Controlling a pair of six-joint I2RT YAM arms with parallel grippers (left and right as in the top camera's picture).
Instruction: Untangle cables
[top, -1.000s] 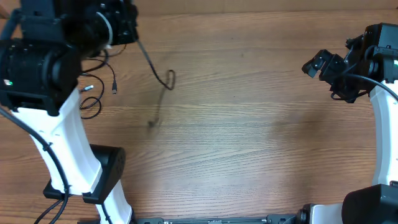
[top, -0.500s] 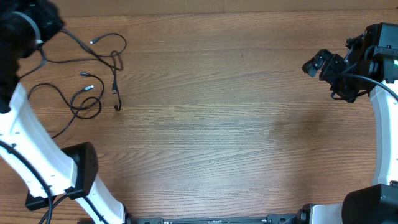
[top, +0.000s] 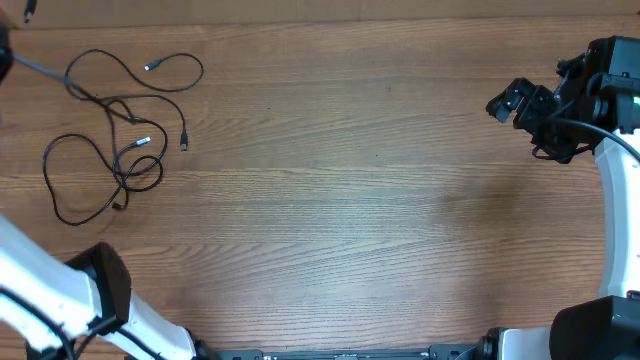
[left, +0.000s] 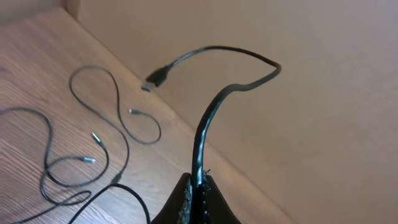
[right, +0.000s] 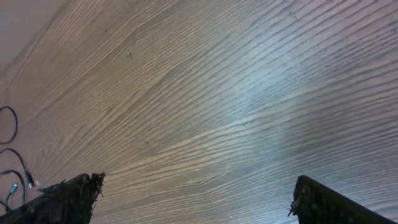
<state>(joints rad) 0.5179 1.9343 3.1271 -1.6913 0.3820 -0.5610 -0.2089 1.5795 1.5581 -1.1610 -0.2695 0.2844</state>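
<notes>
Above the pale wood-grain table (top: 350, 200), the left gripper (left: 198, 186) is clamped shut on one thin black cord (left: 200, 143), which probably joins the loose black cables (top: 120, 172) lying far left (light, floppy, best pinched near a silver-tipped plug (top: 142, 141)), while the right gripper (right: 199, 199) gapes empty.

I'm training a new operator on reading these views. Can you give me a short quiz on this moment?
1. True or false: the right gripper is shut.
2. What is the left gripper doing with the cable rising from it? A: pinching it. B: hovering open beside it. C: pressing it flat on the wood.
3. Fill in: the loose cables lie on the ___ arm's side of the table.

Key: 1 false; 2 A; 3 left.
</notes>
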